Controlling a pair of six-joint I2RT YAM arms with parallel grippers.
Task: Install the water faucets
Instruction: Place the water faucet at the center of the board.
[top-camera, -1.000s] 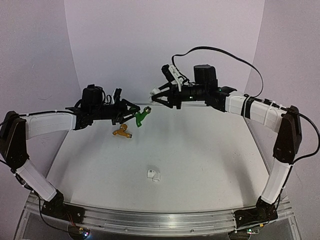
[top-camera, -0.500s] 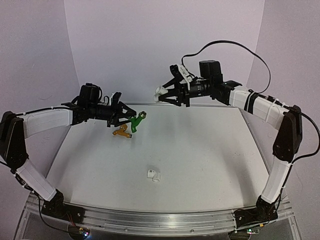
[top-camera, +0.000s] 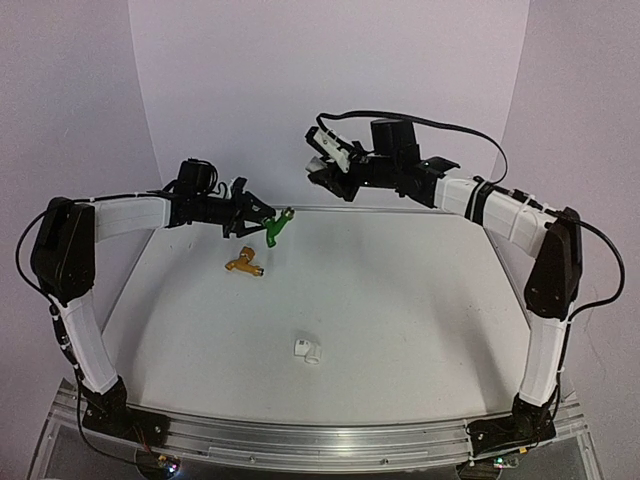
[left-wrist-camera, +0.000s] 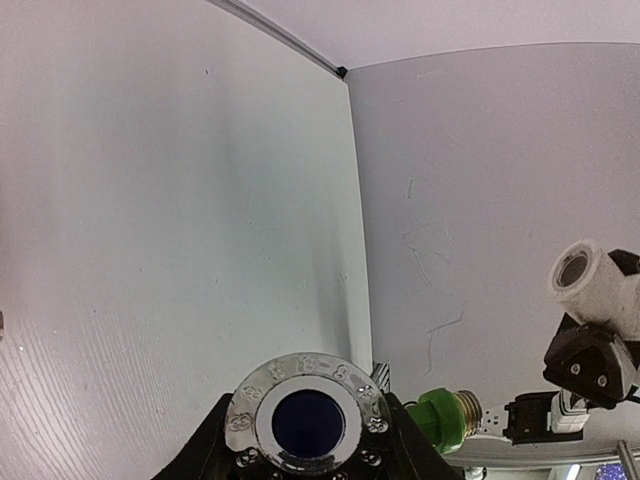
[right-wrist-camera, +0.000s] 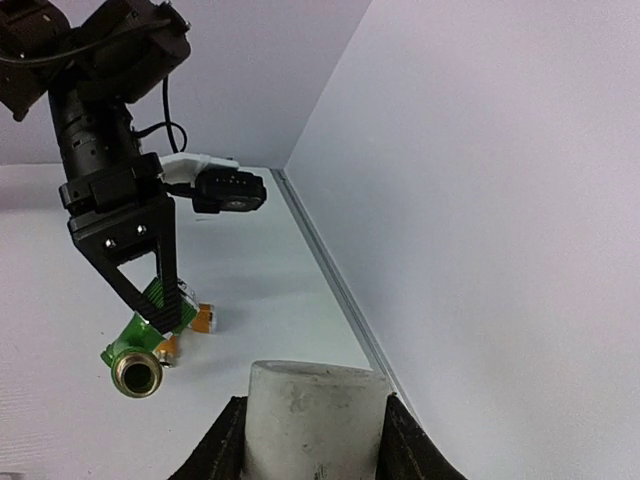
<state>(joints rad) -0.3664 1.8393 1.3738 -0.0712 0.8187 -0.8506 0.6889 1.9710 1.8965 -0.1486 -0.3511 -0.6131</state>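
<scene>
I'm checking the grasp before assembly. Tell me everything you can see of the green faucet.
The green faucet is a small plastic tap with a brass-coloured threaded end, open and hollow. The left gripper holds it by its body, in the air above the table's far side, the threaded end aimed toward the white fitting in the right gripper, not touching it.

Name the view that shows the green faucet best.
Right wrist: the green faucet is large, brass mouth facing the camera. Top external shows it whole but tiny; left wrist catches its round end, collar and thread.
</scene>
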